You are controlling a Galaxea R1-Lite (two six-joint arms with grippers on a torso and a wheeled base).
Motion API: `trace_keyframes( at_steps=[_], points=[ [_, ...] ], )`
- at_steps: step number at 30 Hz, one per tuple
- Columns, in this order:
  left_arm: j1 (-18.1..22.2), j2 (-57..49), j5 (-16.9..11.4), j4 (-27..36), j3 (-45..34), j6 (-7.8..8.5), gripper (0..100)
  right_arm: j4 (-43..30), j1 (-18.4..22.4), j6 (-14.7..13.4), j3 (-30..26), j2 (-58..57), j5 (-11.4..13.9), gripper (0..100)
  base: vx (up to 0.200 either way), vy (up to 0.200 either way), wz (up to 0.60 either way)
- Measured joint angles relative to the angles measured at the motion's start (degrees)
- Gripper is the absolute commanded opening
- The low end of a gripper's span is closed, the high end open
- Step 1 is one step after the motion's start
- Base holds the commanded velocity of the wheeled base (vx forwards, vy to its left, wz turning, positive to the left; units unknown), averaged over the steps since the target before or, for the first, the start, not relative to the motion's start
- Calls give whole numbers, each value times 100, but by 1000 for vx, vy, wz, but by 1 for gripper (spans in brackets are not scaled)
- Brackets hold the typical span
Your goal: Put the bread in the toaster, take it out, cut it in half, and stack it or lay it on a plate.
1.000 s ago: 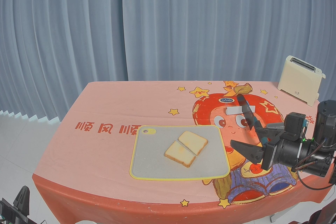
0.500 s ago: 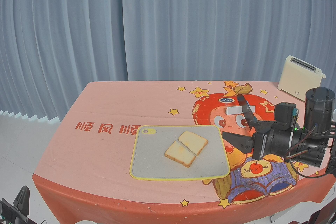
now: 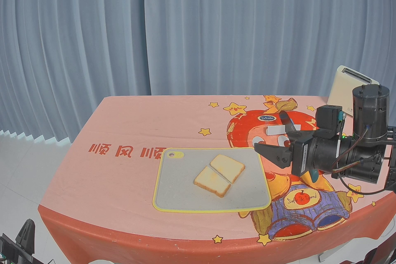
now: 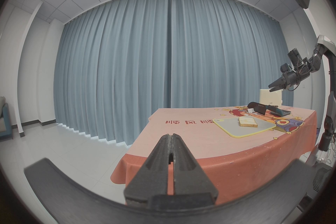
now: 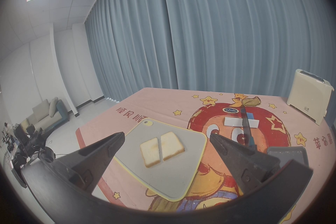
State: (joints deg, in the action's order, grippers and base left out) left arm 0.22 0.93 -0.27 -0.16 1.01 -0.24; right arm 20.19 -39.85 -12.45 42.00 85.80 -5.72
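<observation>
Finding two toasted bread halves [image 3: 219, 174] lying on the grey yellow-rimmed cutting board [image 3: 177, 190], we are noting the right gripper [image 3: 270, 139] with fingers wide and empty beside it, the left gripper [image 4: 171, 137] with fingers pressed together.

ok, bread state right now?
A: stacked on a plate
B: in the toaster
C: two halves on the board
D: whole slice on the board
C: the two halves lie side by side on the board with a cut line between them, well away from the toaster at the far right corner of the table.
</observation>
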Motion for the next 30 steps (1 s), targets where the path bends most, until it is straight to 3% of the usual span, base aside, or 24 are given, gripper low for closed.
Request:
trace_keyframes(
  at_steps=[11,30],
  points=[
    [0,0,0,0,0,0,0,-13,-2,7,122,65,-5,100,0,0,0],
    [2,0,2,0,0,2,0,-2,-5,143,602,477,-235,100,0,0,0]
  ],
)
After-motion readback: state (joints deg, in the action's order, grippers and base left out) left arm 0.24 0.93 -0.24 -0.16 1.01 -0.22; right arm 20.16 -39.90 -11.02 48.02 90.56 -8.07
